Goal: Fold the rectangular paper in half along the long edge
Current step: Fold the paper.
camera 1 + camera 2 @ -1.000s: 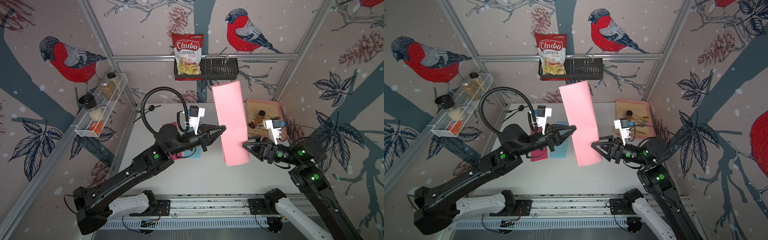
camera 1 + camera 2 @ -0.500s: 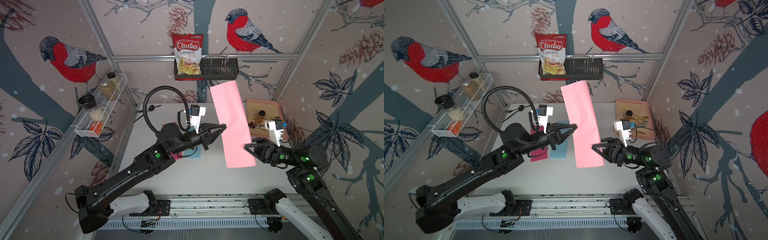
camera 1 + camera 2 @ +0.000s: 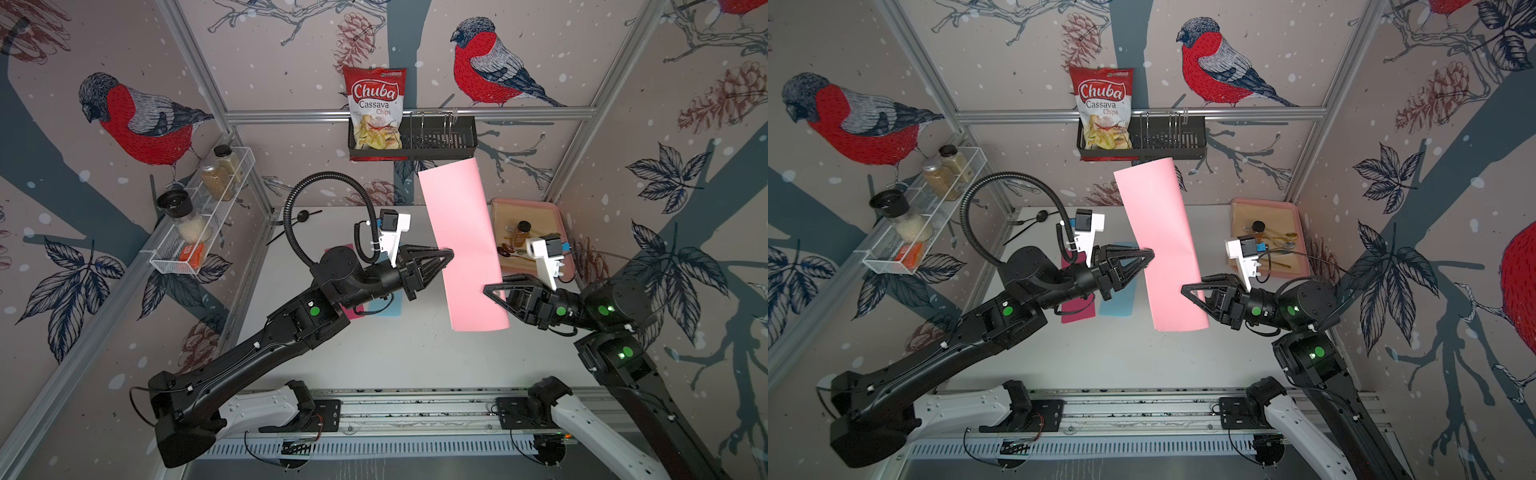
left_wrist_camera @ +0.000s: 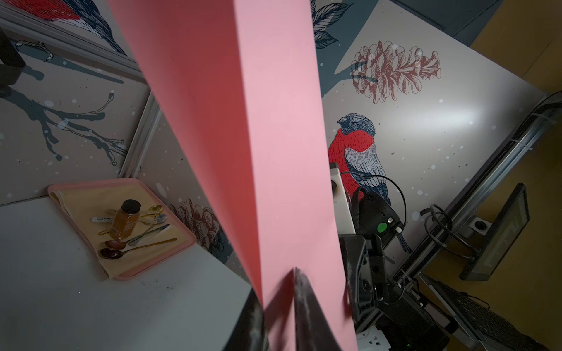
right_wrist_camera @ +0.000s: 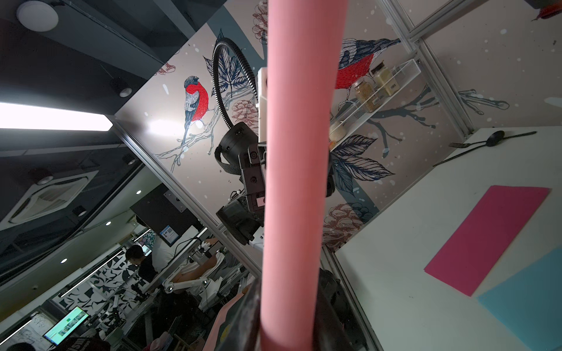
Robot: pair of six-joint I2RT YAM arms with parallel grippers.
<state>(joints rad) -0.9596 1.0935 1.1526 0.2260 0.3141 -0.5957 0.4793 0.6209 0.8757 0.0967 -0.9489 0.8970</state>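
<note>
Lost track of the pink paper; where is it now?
In both top views the pink paper stands in the air over the table, between the left gripper and the right gripper.

Robotics lab test cell dressed as a small kitchen. Two black robot arms, a left arm [image 3: 266, 353] and a right arm [image 3: 623, 361], stand on a metal rail [image 3: 415, 409] at the edge of a white worktop [image 3: 395, 345]. An aluminium frame [image 3: 407, 111] holds wall panels [image 3: 291, 62] printed with bullfinches and pine cones. Kitchen props hang on the walls: a wire shelf [image 3: 170, 268] of spice jars and a black basket [image 3: 461, 137] with a bag of cassava chips [image 3: 376, 104]. A pink tray [image 3: 524, 203] carries cutlery [image 4: 146, 244]. Past the panels, the right wrist view shows an open room with a ceiling strip light [image 5: 51, 117], a lit monitor [image 5: 65, 325] and a seated person [image 5: 146, 267].
</note>
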